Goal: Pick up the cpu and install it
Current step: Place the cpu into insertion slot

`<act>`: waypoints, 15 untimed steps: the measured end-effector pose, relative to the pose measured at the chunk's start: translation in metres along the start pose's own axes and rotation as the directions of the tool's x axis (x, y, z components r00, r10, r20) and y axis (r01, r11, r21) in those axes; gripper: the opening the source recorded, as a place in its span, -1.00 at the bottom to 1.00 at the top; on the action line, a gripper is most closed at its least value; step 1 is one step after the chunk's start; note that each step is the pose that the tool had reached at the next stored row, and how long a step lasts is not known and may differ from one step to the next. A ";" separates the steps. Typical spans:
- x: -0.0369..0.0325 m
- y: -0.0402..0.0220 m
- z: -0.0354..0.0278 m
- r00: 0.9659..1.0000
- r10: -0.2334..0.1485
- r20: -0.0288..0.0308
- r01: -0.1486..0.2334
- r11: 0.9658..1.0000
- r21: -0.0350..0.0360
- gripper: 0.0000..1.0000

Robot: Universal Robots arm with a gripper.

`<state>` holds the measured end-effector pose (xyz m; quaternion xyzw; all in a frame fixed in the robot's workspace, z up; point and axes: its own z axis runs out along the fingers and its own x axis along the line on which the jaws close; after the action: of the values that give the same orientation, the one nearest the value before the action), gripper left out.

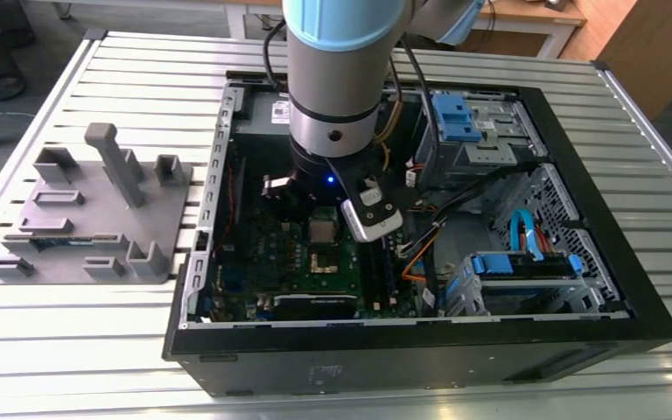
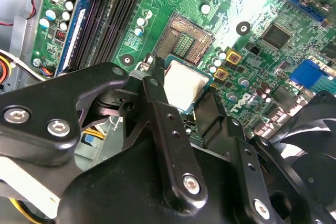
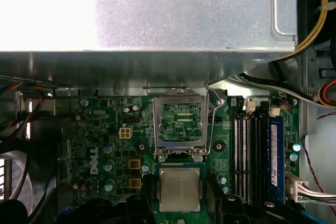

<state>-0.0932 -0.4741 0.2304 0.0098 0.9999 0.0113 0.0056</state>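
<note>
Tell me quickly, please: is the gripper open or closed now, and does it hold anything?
Gripper: closed, holding the chip over the green board.

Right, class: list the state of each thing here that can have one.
end effector: shut on the cpu.
cpu: gripped at its edges, not in the socket.
socket: open and empty, contacts exposed.
computer case: lying flat, side panel off, inside exposed.
</note>
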 end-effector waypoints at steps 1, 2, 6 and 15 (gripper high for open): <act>0.0000 0.0000 0.0000 1.000 0.000 0.000 0.000 1.000 0.000 -0.06; 0.0000 0.0000 0.0000 1.000 0.000 0.000 0.000 1.000 0.000 -0.06; 0.0000 0.0000 0.0001 1.000 0.000 0.000 0.000 1.000 0.000 -0.06; 0.0001 -0.0002 0.0075 1.000 0.000 0.000 0.000 1.000 0.000 -0.06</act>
<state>-0.0932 -0.4741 0.2229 0.0098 0.9999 0.0113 0.0056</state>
